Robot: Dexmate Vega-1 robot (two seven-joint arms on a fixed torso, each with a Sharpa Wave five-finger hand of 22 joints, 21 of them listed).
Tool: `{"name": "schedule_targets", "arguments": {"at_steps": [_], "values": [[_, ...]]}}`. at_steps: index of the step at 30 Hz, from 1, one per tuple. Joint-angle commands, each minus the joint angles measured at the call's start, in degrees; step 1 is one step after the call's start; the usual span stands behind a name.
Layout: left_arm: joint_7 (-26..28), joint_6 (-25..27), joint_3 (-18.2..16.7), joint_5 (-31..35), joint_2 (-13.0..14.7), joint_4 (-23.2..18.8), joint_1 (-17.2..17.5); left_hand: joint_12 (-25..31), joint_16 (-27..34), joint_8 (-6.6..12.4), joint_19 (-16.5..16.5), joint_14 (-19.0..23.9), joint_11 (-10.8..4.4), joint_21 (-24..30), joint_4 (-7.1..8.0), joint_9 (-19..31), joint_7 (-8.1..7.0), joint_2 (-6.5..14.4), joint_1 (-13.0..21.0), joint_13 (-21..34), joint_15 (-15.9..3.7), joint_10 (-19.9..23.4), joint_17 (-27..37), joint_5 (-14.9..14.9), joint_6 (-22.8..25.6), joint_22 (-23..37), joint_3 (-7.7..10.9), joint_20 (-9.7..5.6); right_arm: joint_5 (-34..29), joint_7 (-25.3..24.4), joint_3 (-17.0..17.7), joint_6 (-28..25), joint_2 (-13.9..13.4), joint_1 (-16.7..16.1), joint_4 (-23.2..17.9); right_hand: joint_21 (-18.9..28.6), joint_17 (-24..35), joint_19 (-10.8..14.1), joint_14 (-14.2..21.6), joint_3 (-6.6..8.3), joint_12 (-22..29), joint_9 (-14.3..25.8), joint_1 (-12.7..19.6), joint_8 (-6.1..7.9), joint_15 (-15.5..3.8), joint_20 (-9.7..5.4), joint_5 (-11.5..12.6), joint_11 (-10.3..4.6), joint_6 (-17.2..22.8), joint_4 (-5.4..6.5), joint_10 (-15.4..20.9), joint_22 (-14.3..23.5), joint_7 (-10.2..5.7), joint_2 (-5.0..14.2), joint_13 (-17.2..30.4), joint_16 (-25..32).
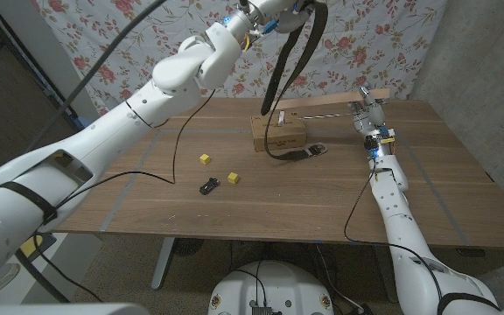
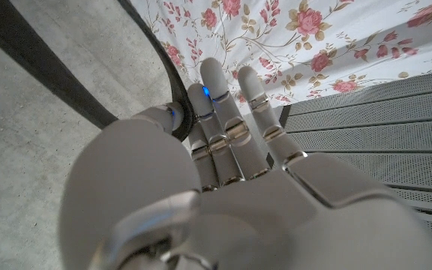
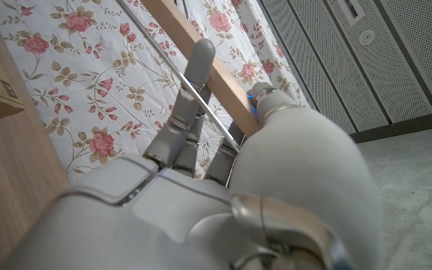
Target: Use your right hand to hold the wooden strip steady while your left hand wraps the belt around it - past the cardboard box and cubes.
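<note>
Nearest on the worktop, well short of both hands: a small black item with a yellow cube just beside it, and a second yellow cube slightly farther back. All three sit apart from the box, on the left-hand side of it.

Right hand is raised at the far right of the worktop, fingers closed around the end of the wooden strip. Right wrist view confirms: fingers wrap the strip, with a thin metal rod running alongside it. The strip runs from that hand toward the middle, over the cardboard box, roughly level, slightly higher at the hand's end.

The box stands mid-worktop, to the left of the right hand.

Left hand is up high, above and behind the box, gripping the black belt. The belt hangs down from it in a long loop in front of the floral cloth, lower end trailing onto the worktop just beside the box on the right hand's side. In the left wrist view the belt passes by the thumb side of the hand; the other fingers are straight, close together.

Whether the belt touches the strip: cannot tell.
</note>
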Motion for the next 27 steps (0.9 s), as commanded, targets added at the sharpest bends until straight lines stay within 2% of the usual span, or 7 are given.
{"name": "schedule_targets", "arguments": {"at_steps": [1,6,11,18,24,27], "values": [[3.1,0.0,-0.9,3.4,1.2,-3.4,0.7,-0.3,-0.1,0.92,0.4,0.4,-2.87,0.5,0.06,9.1,0.37,1.4,2.0,0.3,-0.55,3.8,0.2,0.2,4.0,-0.1,0.50,-0.03,-0.2,2.9,-1.8,-0.5,-0.3,0.9,0.6,0.3,7.6,-3.6,31.5,2.36,1.1,0.1,-4.7,-0.23,-20.69,-5.32,0.2,9.72,8.9,1.97,22.6,0.1,8.58,5.30,9.1,7.1],[7.9,2.3,-0.1,9.8,0.6,-0.7,0.5,-0.7,-0.1,0.77,0.4,0.8,-2.88,0.8,-0.04,8.9,0.57,1.6,2.3,0.1,-0.40,4.0,0.3,0.1,4.2,0.0,0.70,0.02,1.7,8.2,-2.2,-3.8,-1.3,1.5,1.5,0.4,7.6,-3.7,31.5,2.47,1.1,0.3,-4.7,-0.23,-20.69,-5.25,0.2,9.68,8.9,1.89,22.6,0.1,8.65,5.30,9.2,7.3],[12.0,2.5,0.1,10.6,-0.8,3.5,-0.5,-1.7,-1.1,0.13,0.7,1.7,-2.59,1.6,-0.75,8.0,1.26,2.2,3.2,-1.1,-1.04,4.6,-1.2,-0.3,4.6,0.1,1.21,0.06,1.0,13.7,-3.2,-6.3,-3.3,2.7,2.9,0.6,7.6,-3.3,31.5,2.69,1.1,0.3,-4.6,-0.30,-20.69,-5.11,0.2,9.84,9.1,1.71,22.9,0.0,8.98,5.36,8.9,7.7],[15.2,2.6,1.4,12.2,-2.5,8.7,-3.2,-2.9,-2.1,-0.90,0.5,2.4,-2.79,2.2,-0.89,6.7,1.14,2.1,3.3,-2.5,-1.63,5.3,-2.3,-1.2,5.0,0.0,1.34,-0.03,0.2,21.5,-4.0,-9.2,-5.4,5.5,7.1,0.9,7.6,-3.0,31.8,2.98,1.2,0.5,-4.5,-0.26,-20.69,-4.94,0.2,9.99,9.3,1.49,23.3,0.0,9.24,5.43,8.8,8.1],[18.4,2.5,2.7,12.7,-3.9,13.2,-4.9,-3.4,-2.4,-1.27,0.3,2.5,-2.71,2.4,-0.92,6.4,1.26,2.0,3.4,-2.7,-1.43,5.6,-2.3,-1.6,5.1,-0.1,1.51,-0.17,1.1,26.2,-3.8,-13.4,-5.2,6.7,8.8,1.0,7.6,-2.8,32.0,3.21,1.3,0.6,-4.4,-0.26,-20.69,-4.78,0.1,10.04,9.4,1.31,23.5,0.0,9.51,5.49,8.8,8.4],[19.5,2.4,3.5,12.7,-4.5,15.3,-5.5,-3.6,-2.7,-1.51,0.3,2.6,-2.65,2.6,-1.07,6.1,1.27,2.2,3.5,-2.6,-1.62,5.7,-2.5,-1.9,5.3,-0.1,1.69,-0.16,2.2,25.8,-3.5,-17.0,-4.4,6.4,7.8,1.1,7.6,-2.7,32.0,3.38,1.3,0.9,-4.3,-0.22,-20.67,-4.87,0.1,10.24,9.3,1.20,23.5,0.0,9.54,5.52,8.9,8.6]]}}
